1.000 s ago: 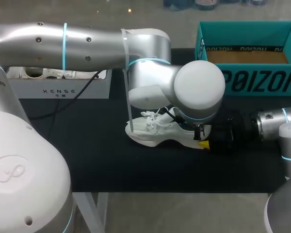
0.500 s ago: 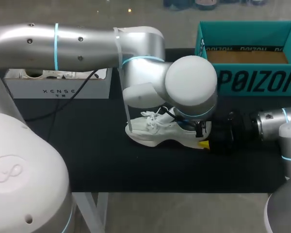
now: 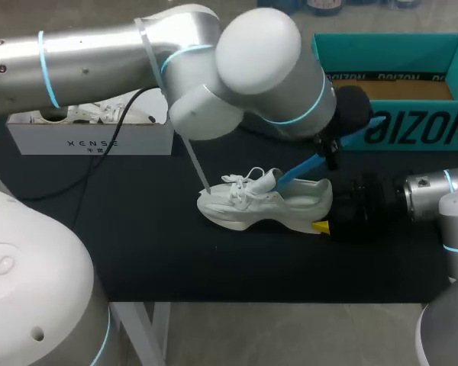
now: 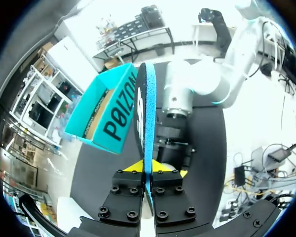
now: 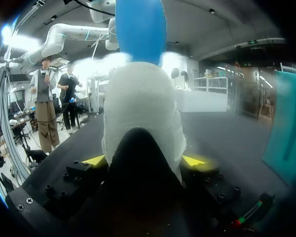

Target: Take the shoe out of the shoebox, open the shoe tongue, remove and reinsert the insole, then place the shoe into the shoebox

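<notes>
Head view shows the white lace-up sneaker (image 3: 263, 206) standing upright on the black table (image 3: 137, 229), toe toward my left and heel toward my right, well short of the teal cardboard shoebox (image 3: 397, 130) at the far right corner. My right hand (image 3: 324, 223) is clamped on the heel; in the right wrist view the padded white heel fills the gap, with a yellow tip pressed to each side. My left hand (image 4: 148, 168) is raised above the sneaker and pinches the blue foam insole (image 4: 147, 108) edge-on, both fingers flat against its faces. The insole slants down from that hand, and its lower end looks to sit in the shoe's opening beside the loose laces, so I judge it only part-way out.

I expect the insole to be very light, thin and floppy. It should bend or buckle if pushed from one end, and a pinch across its flat faces near one end suits pulling. For feeding it back I would want a hold nearer the middle, toe end leading. The sneaker looks light, with a soft upper over a stiffer sole, and the heel is the firm place to hold. The laces could snag
</notes>
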`<control>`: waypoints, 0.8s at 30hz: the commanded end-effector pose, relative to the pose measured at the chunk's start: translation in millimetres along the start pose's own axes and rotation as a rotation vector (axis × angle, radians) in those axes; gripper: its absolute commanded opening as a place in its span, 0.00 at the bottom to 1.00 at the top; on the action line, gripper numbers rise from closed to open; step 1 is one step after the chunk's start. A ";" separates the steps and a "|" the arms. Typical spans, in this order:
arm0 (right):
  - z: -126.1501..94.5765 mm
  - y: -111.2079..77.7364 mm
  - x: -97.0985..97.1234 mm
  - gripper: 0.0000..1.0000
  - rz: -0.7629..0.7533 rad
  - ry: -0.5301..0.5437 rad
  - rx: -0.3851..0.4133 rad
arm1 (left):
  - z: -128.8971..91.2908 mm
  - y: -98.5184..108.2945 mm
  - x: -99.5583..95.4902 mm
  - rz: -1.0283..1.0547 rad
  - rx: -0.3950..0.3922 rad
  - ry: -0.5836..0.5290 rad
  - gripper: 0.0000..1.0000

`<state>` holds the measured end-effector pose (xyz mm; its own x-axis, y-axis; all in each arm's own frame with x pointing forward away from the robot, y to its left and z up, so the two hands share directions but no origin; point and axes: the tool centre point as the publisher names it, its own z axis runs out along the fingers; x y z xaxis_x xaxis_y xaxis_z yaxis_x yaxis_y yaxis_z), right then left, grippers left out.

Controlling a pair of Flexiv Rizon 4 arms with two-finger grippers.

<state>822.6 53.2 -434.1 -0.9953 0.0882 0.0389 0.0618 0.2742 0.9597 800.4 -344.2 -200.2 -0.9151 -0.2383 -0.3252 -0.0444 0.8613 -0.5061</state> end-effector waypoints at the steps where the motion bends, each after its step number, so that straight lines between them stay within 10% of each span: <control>1: 2.8 -3.1 0.1 0.00 0.001 -0.002 0.001 | -41.9 8.5 -16.9 -0.031 0.073 0.032 0.00; 24: 2.8 -3.1 0.1 0.00 0.001 -0.002 0.001 | -98.2 4.8 -44.9 -0.130 0.215 0.201 0.00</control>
<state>822.6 53.2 -434.1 -0.9953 0.0883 0.0389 0.0618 0.2742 0.9597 801.9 -292.9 -111.1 -0.9660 -0.2387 -0.0994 -0.1060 0.7161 -0.6899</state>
